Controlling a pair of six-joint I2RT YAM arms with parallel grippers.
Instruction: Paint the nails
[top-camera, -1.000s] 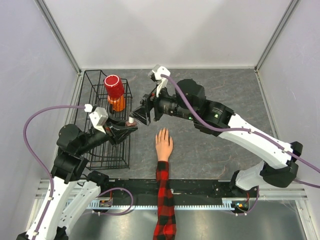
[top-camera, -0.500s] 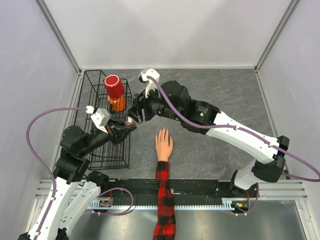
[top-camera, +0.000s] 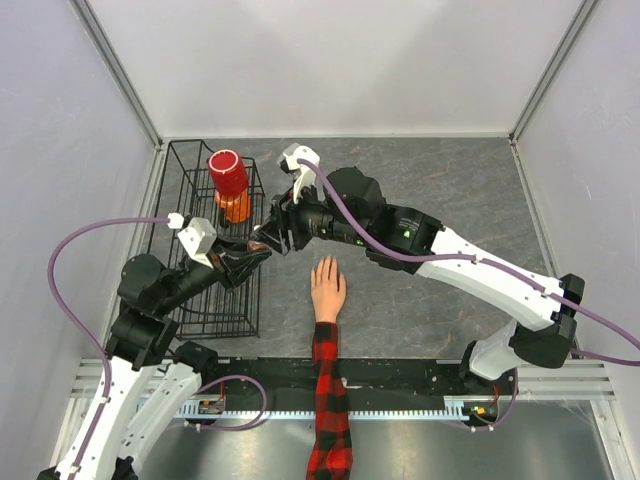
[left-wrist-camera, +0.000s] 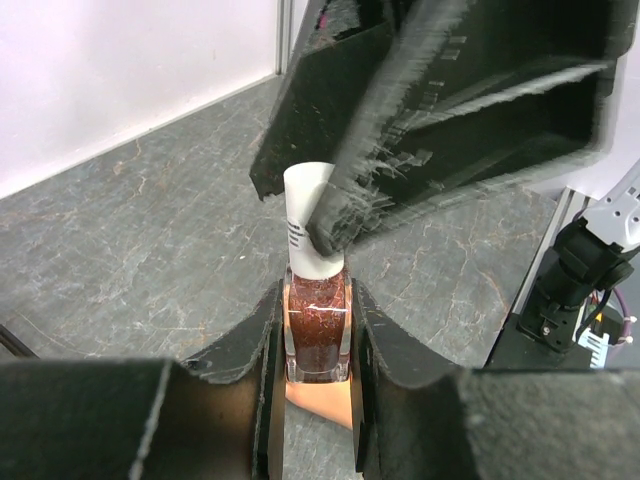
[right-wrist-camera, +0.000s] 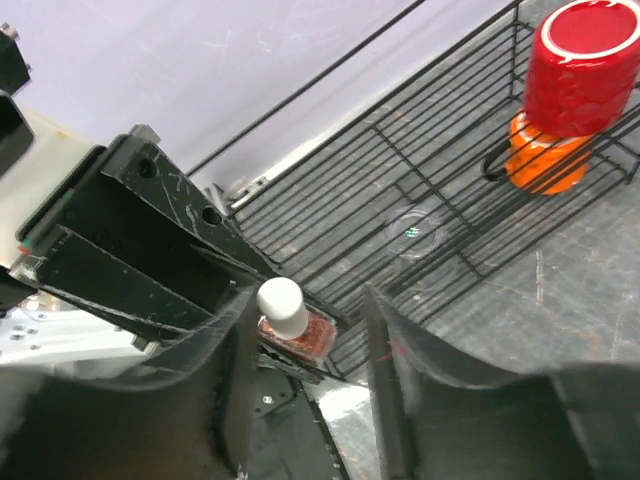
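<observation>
The peach mannequin hand (top-camera: 327, 287) lies palm down in the middle of the table, its plaid sleeve (top-camera: 328, 400) running toward the near edge. The nails (top-camera: 325, 263) at its fingertips are too small to make out. My left gripper (top-camera: 255, 256) (left-wrist-camera: 317, 300) is shut on a small nail polish bottle (left-wrist-camera: 317, 330) (right-wrist-camera: 300, 338) of glittery red-brown polish, held upright just left of the fingertips. My right gripper (top-camera: 272, 237) (right-wrist-camera: 307, 298) is open around the bottle's white cap (left-wrist-camera: 310, 225) (right-wrist-camera: 281, 305). One finger touches the cap; the other stands well apart.
A black wire basket (top-camera: 180, 160) (right-wrist-camera: 430, 170) stands at the left, right beside both grippers. In it a red cup (top-camera: 229, 174) (right-wrist-camera: 580, 65) sits upside down over an orange object (top-camera: 237, 208) (right-wrist-camera: 545, 160). A black rail (top-camera: 420, 375) runs along the near edge.
My right gripper has swung left and down onto the bottle's cap, and its jaws have narrowed. My left gripper has kept its hold on the bottle, barely shifting.
</observation>
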